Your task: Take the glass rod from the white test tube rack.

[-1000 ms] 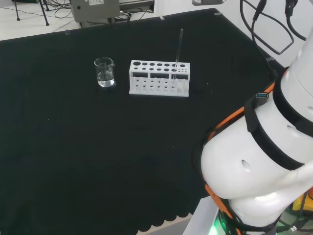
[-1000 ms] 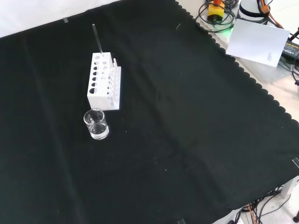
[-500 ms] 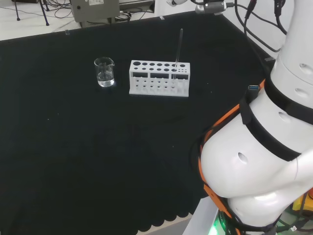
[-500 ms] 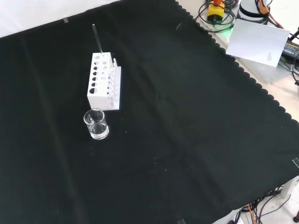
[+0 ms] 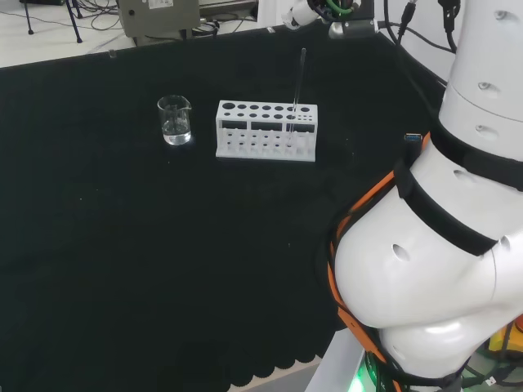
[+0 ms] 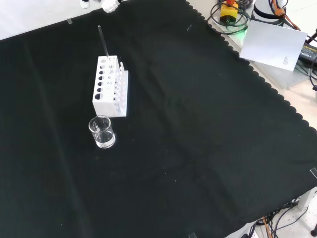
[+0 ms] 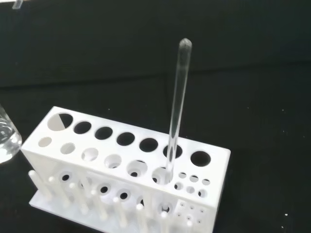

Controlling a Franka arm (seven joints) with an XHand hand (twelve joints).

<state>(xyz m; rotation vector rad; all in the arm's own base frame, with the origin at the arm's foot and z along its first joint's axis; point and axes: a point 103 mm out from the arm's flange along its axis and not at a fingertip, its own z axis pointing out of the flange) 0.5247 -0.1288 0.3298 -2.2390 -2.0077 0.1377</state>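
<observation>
The white test tube rack (image 5: 265,131) stands on the black cloth, and the clear glass rod (image 5: 299,82) rises upright from a hole near its right end in the head view. In the front view the rod (image 6: 103,43) stands at the far end of the rack (image 6: 110,87). The wrist view looks down on the rack (image 7: 121,170), with the rod (image 7: 177,107) in a front-row hole. A small part of the hand (image 5: 298,14) shows at the head view's top edge, above and behind the rod and apart from it. The hand (image 6: 109,4) also peeks in at the front view's top.
A small glass beaker (image 5: 175,120) holding a little clear liquid stands left of the rack in the head view and nearer the camera (image 6: 102,132) in the front view. The arm's white links (image 5: 441,245) take up the head view's right side. Papers and cables lie off the cloth's far right corner.
The arm has swung and its hand has come down. The hand has come in at the top edge of the head and front views. Rack, rod and beaker have not moved.
</observation>
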